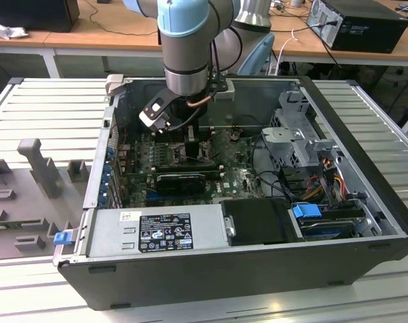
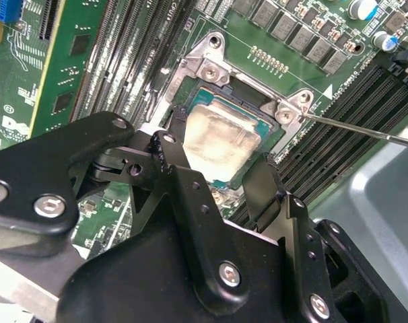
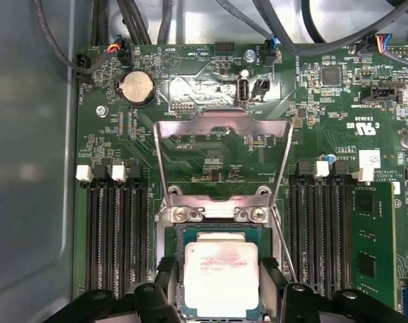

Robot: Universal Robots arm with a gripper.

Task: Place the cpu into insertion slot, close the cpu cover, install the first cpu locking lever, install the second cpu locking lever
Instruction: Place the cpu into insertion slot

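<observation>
The cpu, a pale silver square chip, lies in the insertion slot on the green board. My gripper reaches down into the computer case with one black finger against each side of the chip. The cpu cover stands flipped back from the socket, and its cut-out centre shows the board behind. A thin wire locking lever runs alongside the socket, unlatched.
Long black memory slots flank the socket, one holding a green module. In the exterior view, a black card, a grey power supply and a drive cage crowd the case. Cables hang at the exterior view's right.
</observation>
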